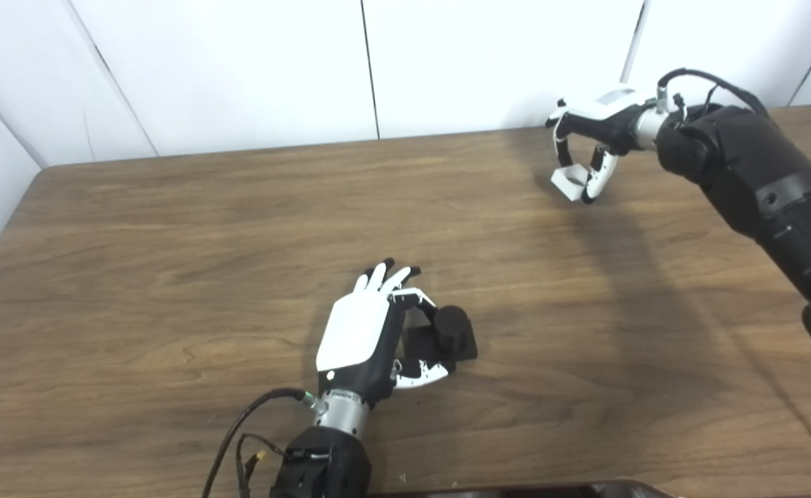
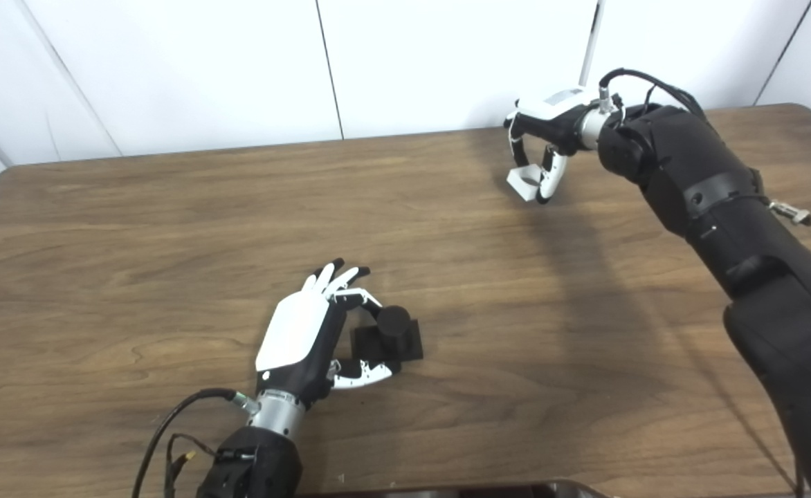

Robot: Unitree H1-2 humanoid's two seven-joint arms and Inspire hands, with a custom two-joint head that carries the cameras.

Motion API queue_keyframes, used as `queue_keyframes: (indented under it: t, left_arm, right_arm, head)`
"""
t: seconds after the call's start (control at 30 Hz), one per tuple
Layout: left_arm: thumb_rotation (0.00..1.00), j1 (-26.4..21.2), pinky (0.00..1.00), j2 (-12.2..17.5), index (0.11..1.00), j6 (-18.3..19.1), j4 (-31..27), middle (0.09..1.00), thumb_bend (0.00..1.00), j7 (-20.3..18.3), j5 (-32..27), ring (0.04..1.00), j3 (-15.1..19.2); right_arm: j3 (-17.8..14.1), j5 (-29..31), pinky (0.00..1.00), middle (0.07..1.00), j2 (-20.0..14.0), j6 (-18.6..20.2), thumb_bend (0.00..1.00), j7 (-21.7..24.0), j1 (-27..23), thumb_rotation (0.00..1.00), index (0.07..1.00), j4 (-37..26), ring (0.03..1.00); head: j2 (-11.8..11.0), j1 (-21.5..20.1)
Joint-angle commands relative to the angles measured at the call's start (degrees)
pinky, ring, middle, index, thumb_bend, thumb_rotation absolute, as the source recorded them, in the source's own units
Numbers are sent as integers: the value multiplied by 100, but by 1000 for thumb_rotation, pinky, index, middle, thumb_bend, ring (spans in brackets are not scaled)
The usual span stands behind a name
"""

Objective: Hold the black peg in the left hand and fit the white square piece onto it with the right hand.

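The black peg [image 1: 452, 330], a short cylinder on a square black base, rests on the wooden table [image 1: 170, 263] near the front middle. My left hand [image 1: 364, 330] lies just left of it, white back up, open. One finger curls toward the cylinder and the thumb [image 1: 427, 374] reaches along the base's near edge, while the other fingers point straight away. At the far right of the table my right hand [image 2: 540, 142] holds the white square piece [image 2: 524, 181], pinched between fingers and thumb low over the tabletop.
White wall panels [image 1: 239, 69] stand right behind the table's far edge. A dark object's rim [image 1: 551, 490] shows at the bottom edge. My bulky black right forearm [image 1: 758, 180] crosses the table's right side. Bare wood lies between the two hands.
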Motion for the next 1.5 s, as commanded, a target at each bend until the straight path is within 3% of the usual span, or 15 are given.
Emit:
queue_keyframes:
  t: [0.0,0.33,0.5,0.8,1.03,1.47]
  left_arm:
    - [63,-88,1000,-32,491,31,-88,914,524,35,88,1000,14]
    - [63,-127,1000,-9,491,49,-77,914,524,32,145,1000,17]
    - [63,-129,1000,2,491,37,-93,914,524,20,114,1000,30]
    - [62,-139,1000,-6,491,19,-62,916,524,46,74,1000,33]
    - [62,-147,1000,-18,491,34,-64,915,524,44,116,1000,17]
    - [62,-196,1000,-21,491,32,-39,913,524,38,114,1000,15]
  right_arm:
    - [-323,224,1000,907,-221,306,525,28,-185,148,488,-381,1000]
    - [-737,302,1000,911,-370,982,525,528,216,150,489,-1622,1000]
    - [-713,58,1000,912,-456,1439,525,978,475,153,489,-2594,1000]
    - [-761,-159,1000,887,-399,1654,525,1462,810,150,488,-3794,1000]
    - [-761,-393,1000,889,-202,2053,526,2005,1005,149,486,-4726,1000]
    - [-554,-779,1000,911,92,1895,525,2827,1246,145,490,-6009,1000]
  head:
    - [2,-1]
    - [17,-3]
    - [12,-26]
    - [9,-24]
    - [16,-17]
    - [36,-6]
